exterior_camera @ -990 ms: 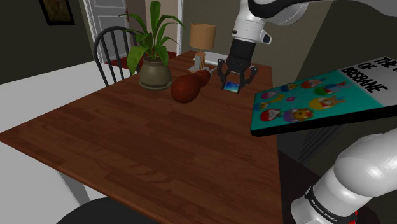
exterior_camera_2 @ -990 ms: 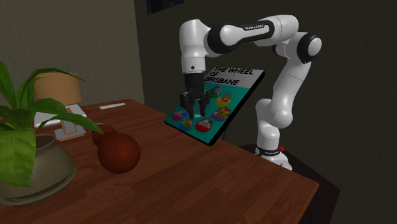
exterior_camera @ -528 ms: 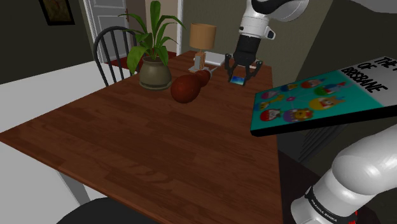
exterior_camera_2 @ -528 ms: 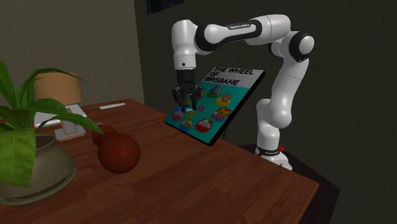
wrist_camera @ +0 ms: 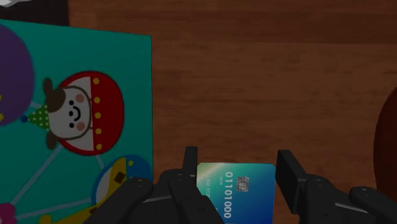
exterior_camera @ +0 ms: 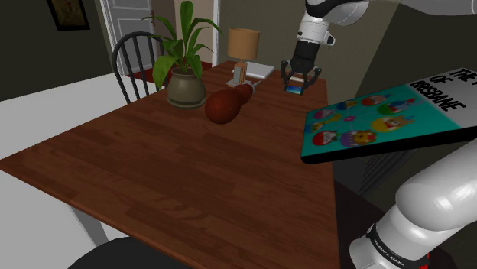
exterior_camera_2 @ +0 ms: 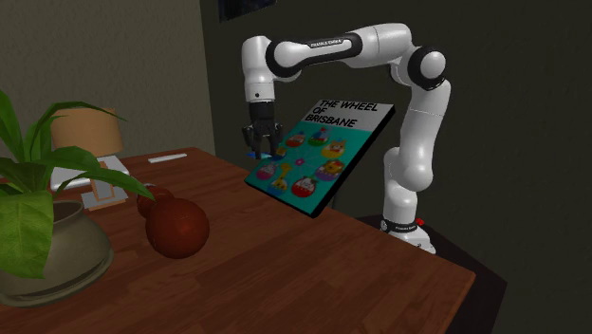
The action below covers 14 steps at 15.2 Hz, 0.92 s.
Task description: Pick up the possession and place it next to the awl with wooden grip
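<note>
My black gripper [exterior_camera: 295, 85] is shut on a blue-green bank card [wrist_camera: 236, 191] with a chip and printed digits, clasped between both fingers. It hangs above the far end of the wooden table [exterior_camera: 153, 176], to the shoulder view's right of the awl [exterior_camera: 225, 105]. The awl has a bulbous reddish-brown wooden grip and lies on the table near the plant pot. In the second exterior view the gripper [exterior_camera_2: 261, 152] is up and to the right of the awl [exterior_camera_2: 177, 228]. In the wrist view the gripper [wrist_camera: 236, 167] holds the card over bare wood.
A teal picture book [exterior_camera: 390, 118] juts out tilted at the table's edge near the arm. A potted plant [exterior_camera: 183, 72], a lamp [exterior_camera: 243, 44], a small wooden stand [exterior_camera: 238, 74] and a white flat item [exterior_camera: 258, 71] crowd the far end. A dark chair [exterior_camera: 134, 65] stands behind.
The gripper has carried the card further toward the table's far end in the shoulder view, leftward in the second exterior view. The awl and the book have not moved.
</note>
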Available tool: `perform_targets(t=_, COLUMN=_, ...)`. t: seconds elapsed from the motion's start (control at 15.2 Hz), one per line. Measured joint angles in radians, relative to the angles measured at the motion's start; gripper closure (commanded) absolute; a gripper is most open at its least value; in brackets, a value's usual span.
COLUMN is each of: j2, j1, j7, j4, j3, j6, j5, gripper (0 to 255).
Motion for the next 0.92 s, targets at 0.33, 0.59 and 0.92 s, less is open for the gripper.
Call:
perform_targets(t=0.33, j2=0.122, j1=-0.045, j7=-0.092, j4=0.137, j3=-0.056, j6=-0.027, j5=-0.026, gripper=255)
perform_targets(t=0.59, j2=0.209, j1=-0.076, j7=-0.154, j4=0.229, j3=-0.09, j6=-0.041, j5=-0.036, gripper=255)
perform_targets(t=0.92, j2=0.218, j1=-0.078, j7=-0.165, j4=0.175, j3=-0.091, j6=0.022, j5=-0.036, gripper=255)
